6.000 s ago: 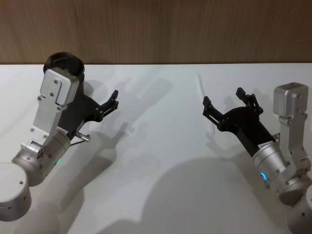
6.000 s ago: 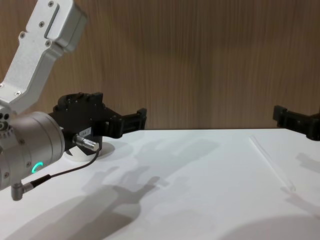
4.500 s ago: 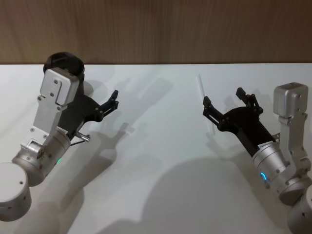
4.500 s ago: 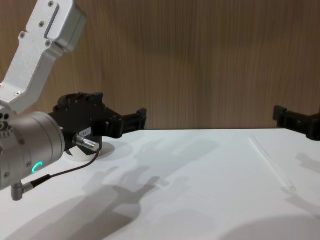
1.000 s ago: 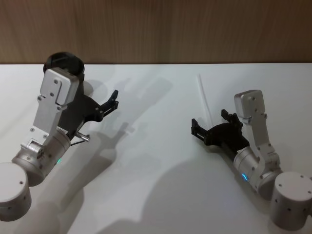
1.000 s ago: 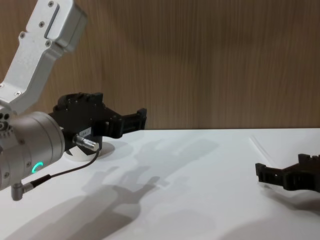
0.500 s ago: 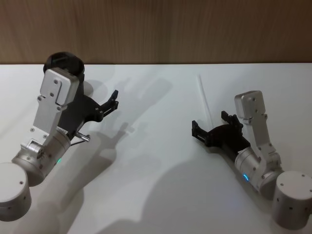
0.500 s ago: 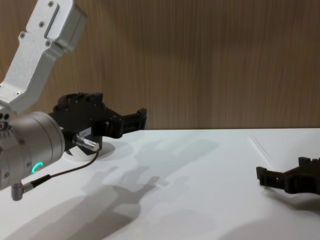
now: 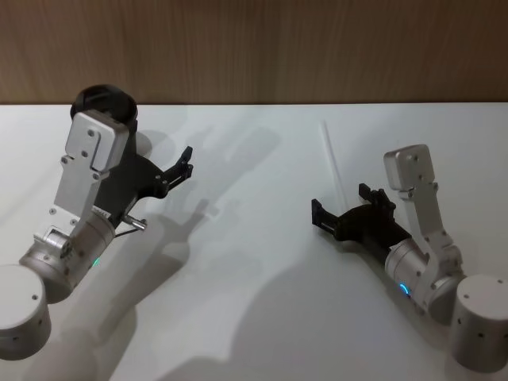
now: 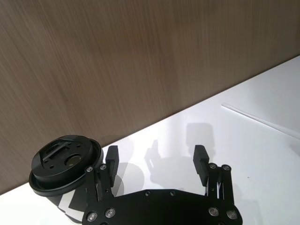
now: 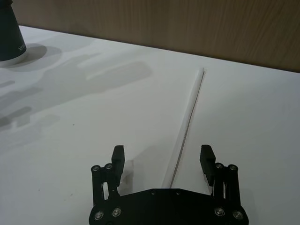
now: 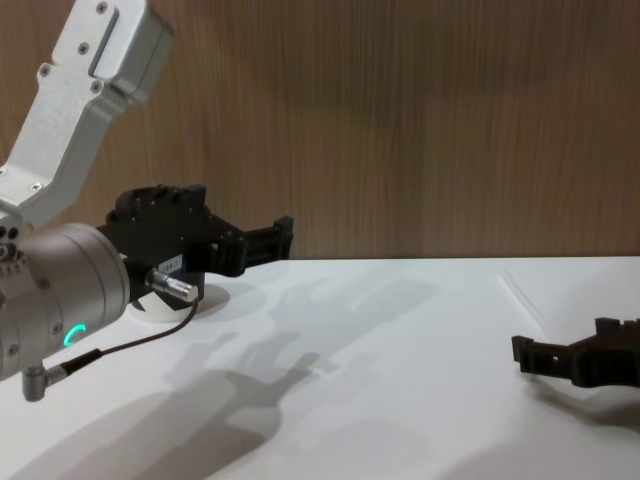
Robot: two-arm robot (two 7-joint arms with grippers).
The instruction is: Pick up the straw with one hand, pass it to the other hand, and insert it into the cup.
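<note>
Straw (image 9: 332, 159): 1, flat on the counter (image 9: 254, 262), right of centre, its near end between the spread fingers of the right end effector (image 9: 340, 200). Left end effector (image 9: 186, 161), open and empty, hovers beside 1 lidded cup (image 9: 105, 101), upper left, contents hidden.

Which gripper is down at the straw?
The right gripper, low over the table with the straw between its open fingers; the left gripper hangs open by the cup.
</note>
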